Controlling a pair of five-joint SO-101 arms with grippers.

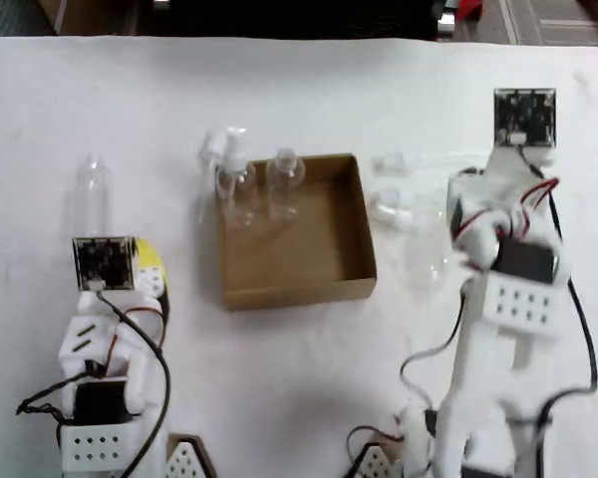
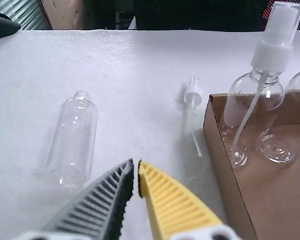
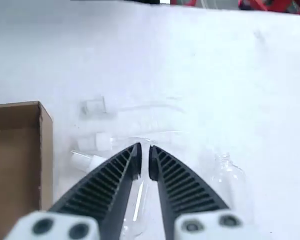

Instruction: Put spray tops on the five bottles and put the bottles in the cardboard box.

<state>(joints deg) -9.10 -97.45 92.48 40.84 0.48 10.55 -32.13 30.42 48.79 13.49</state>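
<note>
Left end effector [image 2: 135,175] closed, empty; right end effector [image 3: 144,156] closed, empty

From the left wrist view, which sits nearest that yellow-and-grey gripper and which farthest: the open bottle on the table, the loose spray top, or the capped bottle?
1. Open bottle, on the table just beside the left gripper.
2. Loose spray top, on the table by the cardboard box.
3. Capped bottle, standing inside the box, farthest.
</note>
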